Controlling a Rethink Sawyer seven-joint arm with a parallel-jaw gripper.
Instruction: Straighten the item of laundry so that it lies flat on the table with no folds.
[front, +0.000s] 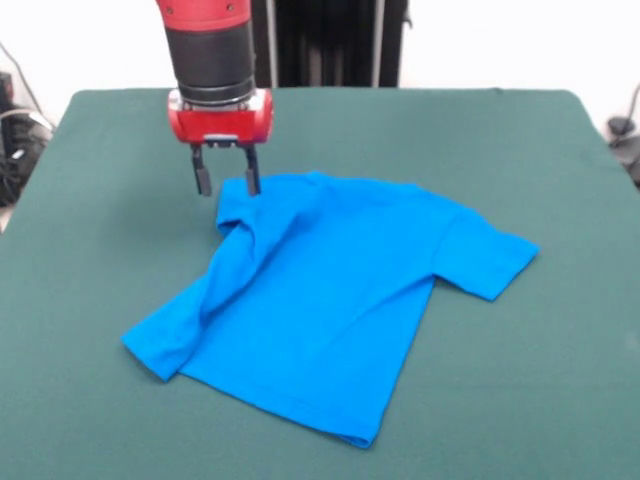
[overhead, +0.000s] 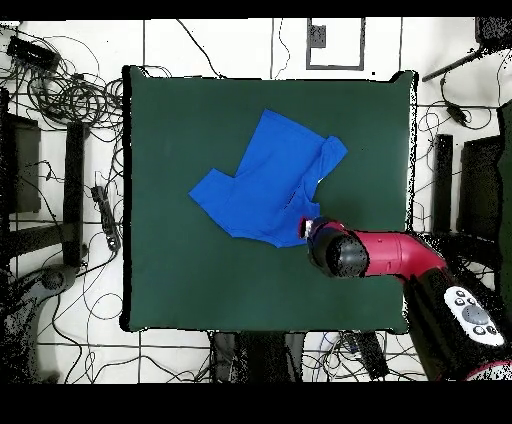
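The bright blue T-shirt lies plain side up on the dark green table, no lettering showing. Its right sleeve is spread flat; its left sleeve is folded and bunched along the left side, with a raised ridge near the far left corner. In the overhead view the shirt sits a little up from the table's middle. My gripper hangs just above the shirt's far left corner, fingers apart and empty, one fingertip at the cloth's edge. The arm's head hides it in the overhead view.
The red and black arm reaches in from the overhead view's lower right. Cables and stands lie on the floor around the table. Green cloth surrounds the shirt on all sides.
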